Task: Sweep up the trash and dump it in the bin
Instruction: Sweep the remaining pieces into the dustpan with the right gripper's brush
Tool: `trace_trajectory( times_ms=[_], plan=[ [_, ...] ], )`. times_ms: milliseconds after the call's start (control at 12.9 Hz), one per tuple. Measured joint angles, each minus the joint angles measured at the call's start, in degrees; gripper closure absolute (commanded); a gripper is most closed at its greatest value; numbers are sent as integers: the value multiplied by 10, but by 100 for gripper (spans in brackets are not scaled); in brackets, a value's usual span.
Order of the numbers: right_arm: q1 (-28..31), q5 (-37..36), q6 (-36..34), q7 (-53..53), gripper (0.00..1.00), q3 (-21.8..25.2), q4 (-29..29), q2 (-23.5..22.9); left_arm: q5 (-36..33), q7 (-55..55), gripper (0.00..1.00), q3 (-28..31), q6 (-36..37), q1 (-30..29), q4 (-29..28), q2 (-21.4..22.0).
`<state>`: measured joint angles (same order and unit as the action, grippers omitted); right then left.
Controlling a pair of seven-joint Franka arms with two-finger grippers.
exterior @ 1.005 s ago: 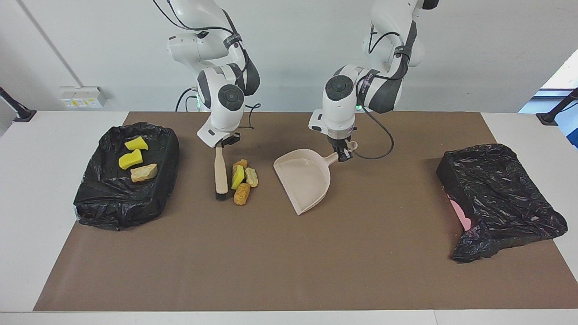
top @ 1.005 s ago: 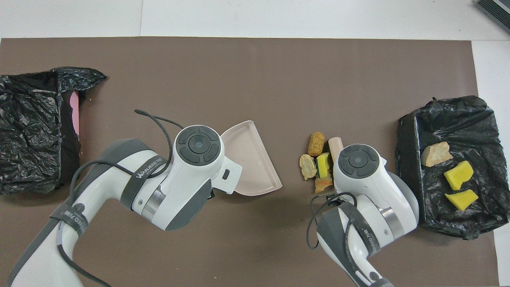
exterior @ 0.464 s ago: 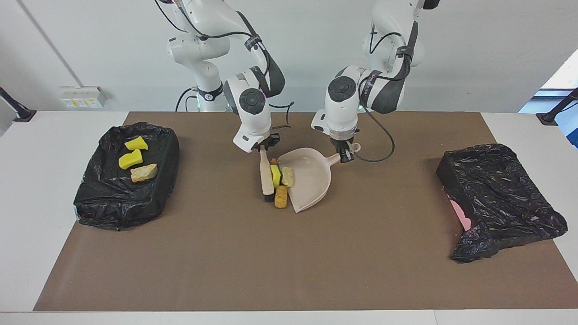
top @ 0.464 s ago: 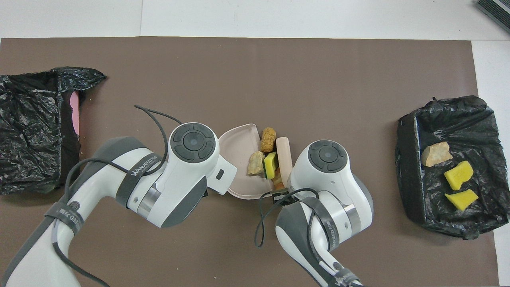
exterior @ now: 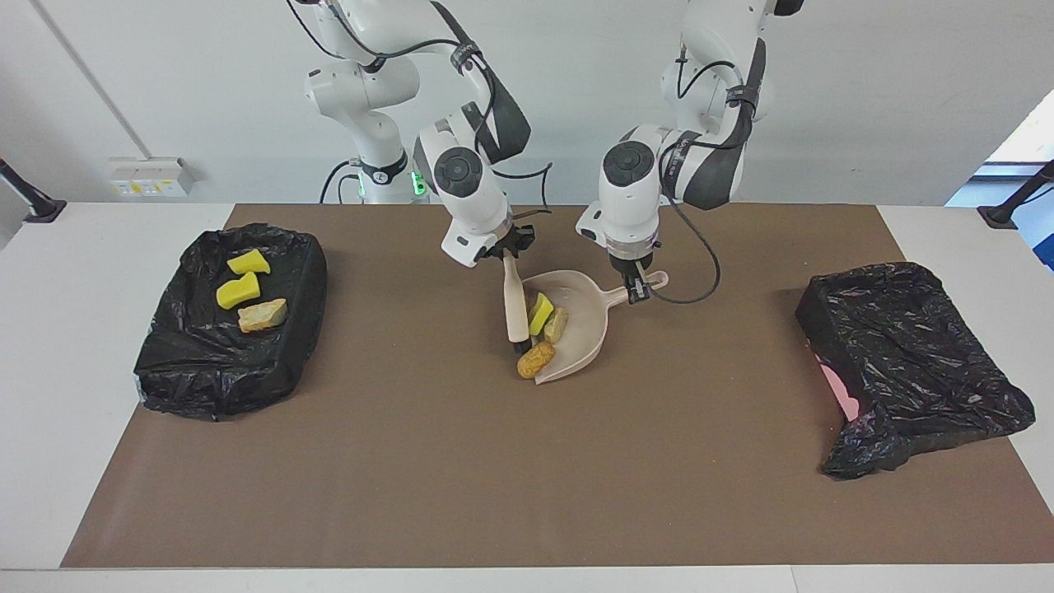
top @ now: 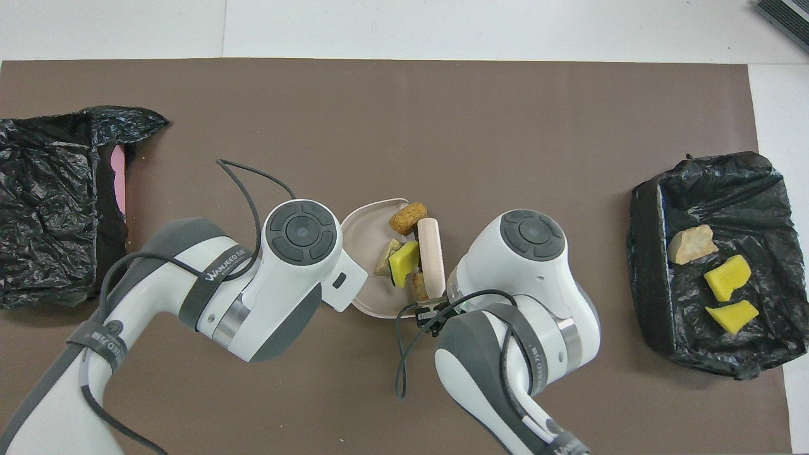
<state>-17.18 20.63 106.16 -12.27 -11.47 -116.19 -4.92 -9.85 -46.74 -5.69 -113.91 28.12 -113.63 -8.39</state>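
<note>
My right gripper (exterior: 509,250) is shut on the top of the beige brush (exterior: 516,303), which stands tilted with its bristles at the mouth of the beige dustpan (exterior: 581,338). My left gripper (exterior: 636,290) is shut on the dustpan's handle. Trash lies in the pan: a yellow-green chunk (exterior: 540,311) and a tan chunk (exterior: 557,324). An orange chunk (exterior: 535,360) sits at the pan's lip. In the overhead view the brush (top: 431,253), the pan (top: 370,221) and the chunks (top: 403,261) show between the two wrists. A black-bagged bin (exterior: 165,371) at the right arm's end holds three chunks.
A second black-bagged bin (exterior: 906,354) with a pink edge showing lies at the left arm's end of the brown mat (exterior: 494,478). A loose cable (exterior: 700,247) hangs from the left wrist beside the dustpan handle.
The right gripper has swept the brush and the chunks toward the left arm's end, into the dustpan. The left gripper has shifted the pan a little the same way.
</note>
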Motion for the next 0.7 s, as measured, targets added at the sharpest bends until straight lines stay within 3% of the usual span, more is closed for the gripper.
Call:
trace_trajectory(
  times_ms=[232, 387, 696],
  plan=[
    [43, -15, -86, 85, 100, 3, 23, 43, 0, -2, 100, -1, -1, 0, -1, 1],
    [50, -103, -79, 124, 100, 4, 23, 42, 0, -2, 100, -1, -1, 0, -1, 1],
    [45, -236, -32, 155, 100, 3, 51, -35, 0, -2, 100, -1, -1, 0, -1, 1]
  ],
)
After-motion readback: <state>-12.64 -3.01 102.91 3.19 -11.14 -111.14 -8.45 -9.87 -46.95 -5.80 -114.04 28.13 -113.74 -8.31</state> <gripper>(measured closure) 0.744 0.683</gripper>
